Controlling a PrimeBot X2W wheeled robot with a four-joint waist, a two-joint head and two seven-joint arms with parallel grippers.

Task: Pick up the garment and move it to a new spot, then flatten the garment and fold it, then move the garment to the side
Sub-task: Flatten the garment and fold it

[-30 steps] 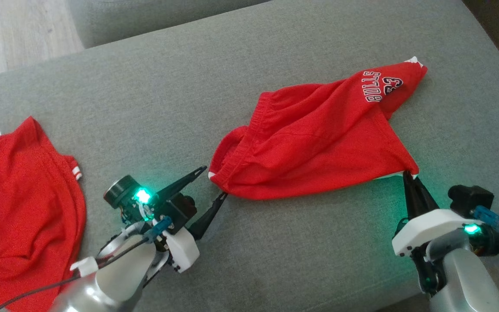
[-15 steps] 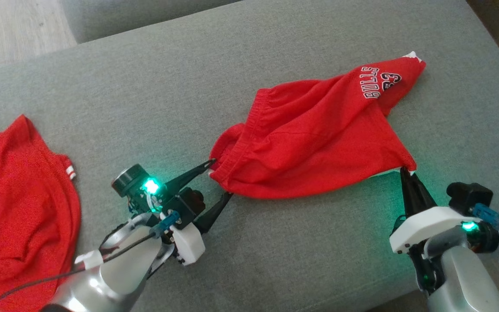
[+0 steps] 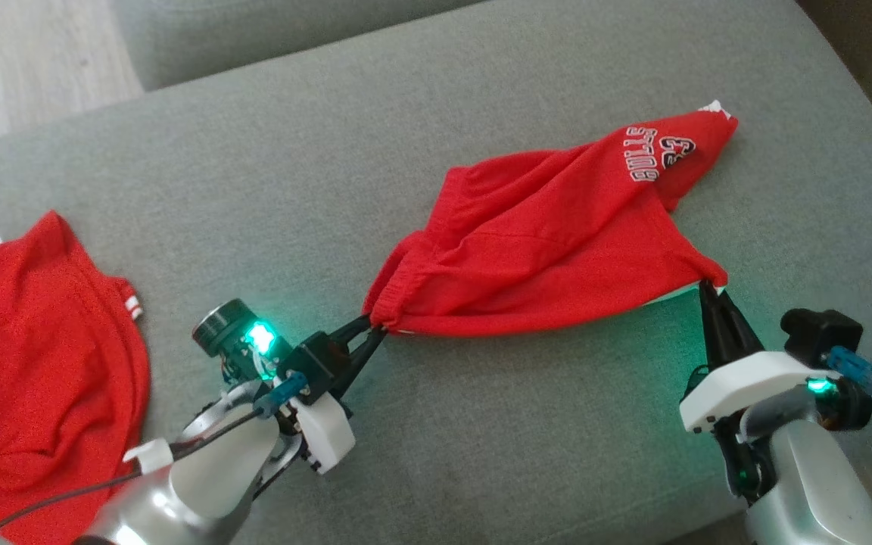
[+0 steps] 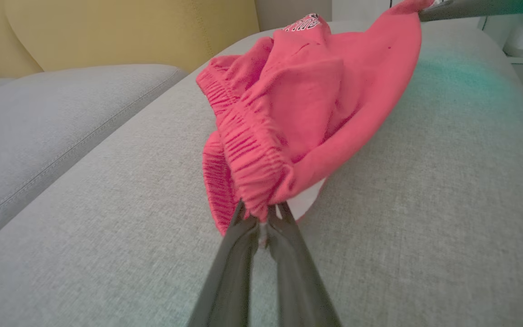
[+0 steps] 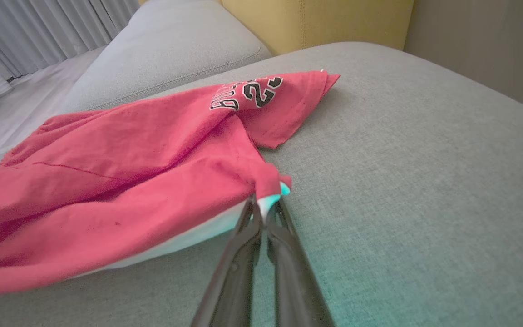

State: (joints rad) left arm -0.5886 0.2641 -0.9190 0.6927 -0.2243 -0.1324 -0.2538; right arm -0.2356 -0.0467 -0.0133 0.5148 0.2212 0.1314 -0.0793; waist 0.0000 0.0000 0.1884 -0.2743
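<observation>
The garment (image 3: 549,242) is a pair of red shorts with white lettering, lying rumpled across the grey cushion (image 3: 421,113). My left gripper (image 3: 378,328) is shut on its elastic waistband corner at the near left; the left wrist view shows the gathered band of the garment (image 4: 261,136) pinched between the gripper (image 4: 261,218) tips. My right gripper (image 3: 705,286) is shut on the near right hem corner, and in the right wrist view the garment (image 5: 120,172) runs away to the left from the gripper (image 5: 263,204). The cloth between the two grips is slightly lifted.
A second red garment (image 3: 35,356) with white trim lies at the cushion's left end. A yellow backrest (image 4: 120,32) rises beyond the cushion. Wooden floor (image 3: 35,68) lies past the far left edge. Bare cushion stretches in front of the shorts.
The left gripper's open fingers slid onto the waistband corner and shut on it, gathering the cloth. The right gripper kept its hold on the hem.
</observation>
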